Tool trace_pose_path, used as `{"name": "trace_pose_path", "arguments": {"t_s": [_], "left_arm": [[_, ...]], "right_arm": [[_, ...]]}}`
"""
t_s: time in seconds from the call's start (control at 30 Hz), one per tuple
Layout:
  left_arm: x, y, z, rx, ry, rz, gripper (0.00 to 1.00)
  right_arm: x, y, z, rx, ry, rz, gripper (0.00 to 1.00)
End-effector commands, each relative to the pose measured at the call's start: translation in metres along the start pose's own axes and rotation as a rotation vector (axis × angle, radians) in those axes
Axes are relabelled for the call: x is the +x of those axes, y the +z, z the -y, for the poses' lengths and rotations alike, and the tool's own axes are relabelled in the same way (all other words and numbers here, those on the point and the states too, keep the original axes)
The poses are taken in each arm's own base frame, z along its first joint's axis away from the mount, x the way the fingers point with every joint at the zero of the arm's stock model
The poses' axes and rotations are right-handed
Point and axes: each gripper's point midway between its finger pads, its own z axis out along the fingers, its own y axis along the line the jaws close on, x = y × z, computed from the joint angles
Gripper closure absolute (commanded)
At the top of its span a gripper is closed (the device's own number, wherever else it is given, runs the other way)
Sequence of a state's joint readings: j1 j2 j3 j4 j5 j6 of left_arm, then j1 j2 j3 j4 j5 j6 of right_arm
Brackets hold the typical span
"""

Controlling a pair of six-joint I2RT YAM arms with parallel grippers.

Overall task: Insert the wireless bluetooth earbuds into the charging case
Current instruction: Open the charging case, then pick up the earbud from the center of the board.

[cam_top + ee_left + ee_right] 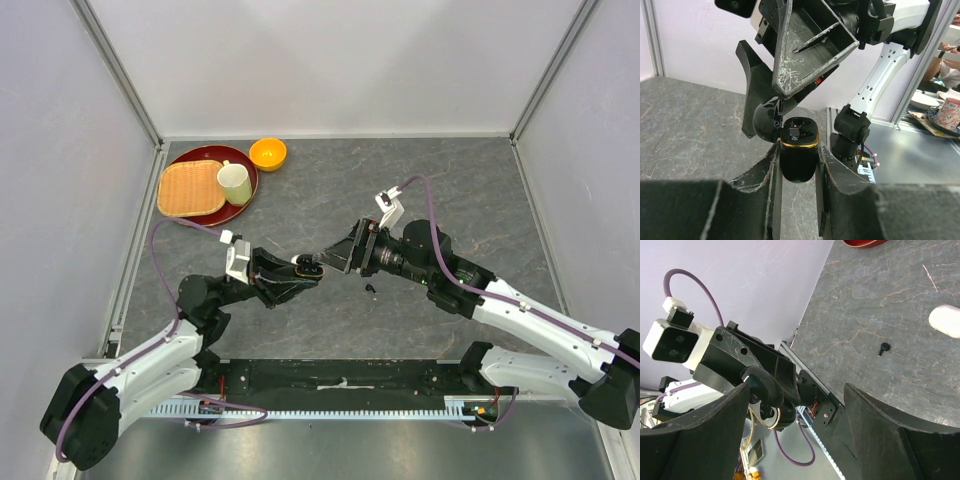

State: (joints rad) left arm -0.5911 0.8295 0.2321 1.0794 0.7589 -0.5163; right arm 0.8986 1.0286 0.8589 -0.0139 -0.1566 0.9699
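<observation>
The bench [400, 190] is grey, stone-patterned, and set between pale walls. My left fingers [760, 175] are drawn almost together on the black case [799, 155], pinching its two flanks just under the gold rim. The case's long axis runs along those fingers, with its mouth facing up and its lid [766, 120] swung back to one side. I cannot tell whether anything sits in its wells.

My right fingers [890, 435] are spread wide and hold nothing. They hang just over the case's mouth, one tip right beside the lid; I cannot tell if it touches.

One black earbud [883, 348] lies on the bench near the case, on my right arm's side, apart from all my fingers and too small to tell which way it points. A white case [946, 320] lies beyond it, farther from the black case.
</observation>
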Motion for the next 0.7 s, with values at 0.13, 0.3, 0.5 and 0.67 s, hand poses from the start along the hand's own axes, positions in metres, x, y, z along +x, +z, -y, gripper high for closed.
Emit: {"name": "trace_pose_path", "arguments": {"t_s": [0.13, 0.3, 0.5, 0.67], "left_arm": [[0.002, -0.006, -0.005, -0.058, 0.014, 0.003, 0.98], [0.004, -0.011, -0.006, -0.086, 0.023, 0.003, 0.98], [0.0, -0.017, -0.007, -0.124, 0.026, 0.032, 0.98], [-0.002, -0.019, -0.006, -0.134, 0.02, 0.047, 0.98]], "right_arm": [[-0.038, -0.02, -0.043, -0.096, -0.067, 0.131, 0.15], [-0.055, -0.035, -0.024, 0.021, -0.108, 0.22, 0.19], [-0.06, -0.063, 0.06, 0.439, -0.221, 0.246, 0.23], [-0.041, -0.073, 0.119, 0.645, -0.351, 0.138, 0.31]]}}
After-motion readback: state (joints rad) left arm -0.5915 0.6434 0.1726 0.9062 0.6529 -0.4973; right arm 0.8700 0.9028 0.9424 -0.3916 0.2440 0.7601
